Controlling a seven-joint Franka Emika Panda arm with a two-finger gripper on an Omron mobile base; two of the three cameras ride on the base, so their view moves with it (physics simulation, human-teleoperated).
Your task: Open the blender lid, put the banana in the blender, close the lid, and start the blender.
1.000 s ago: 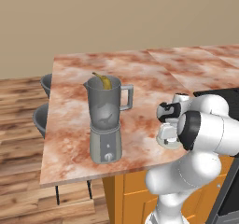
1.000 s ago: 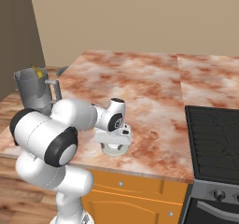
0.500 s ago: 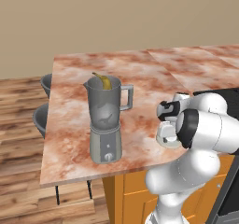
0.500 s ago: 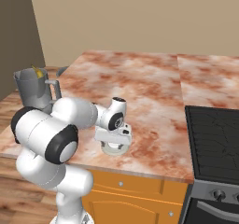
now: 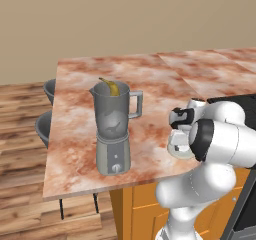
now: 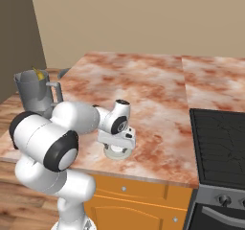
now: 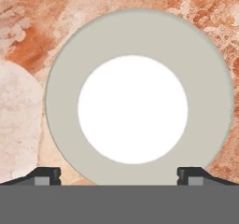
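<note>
Near the counter's [image 5: 80, 134] front edge the blender lid [image 7: 139, 97] lies flat, gripper [image 7: 119, 175] directly above, jaws spread wide, gripping nothing. Banana [image 5: 111, 86] pokes out of the open blender [image 5: 114, 126] by the left edge; lid likely parked there for loading.

A home kitchen, computer-rendered. A reddish marbled stone tabletop [image 5: 150, 79] tops orange wooden cabinets [image 6: 143, 202] with small round knobs. A black stove [image 6: 220, 145] with dials on its front stands beside the cabinets. A blender [image 5: 114, 129] sits near the tabletop's edge, grey stools [image 5: 45, 126] are tucked alongside, and wood plank flooring [image 5: 20, 184] meets a plain beige wall [image 5: 125, 19].
</note>
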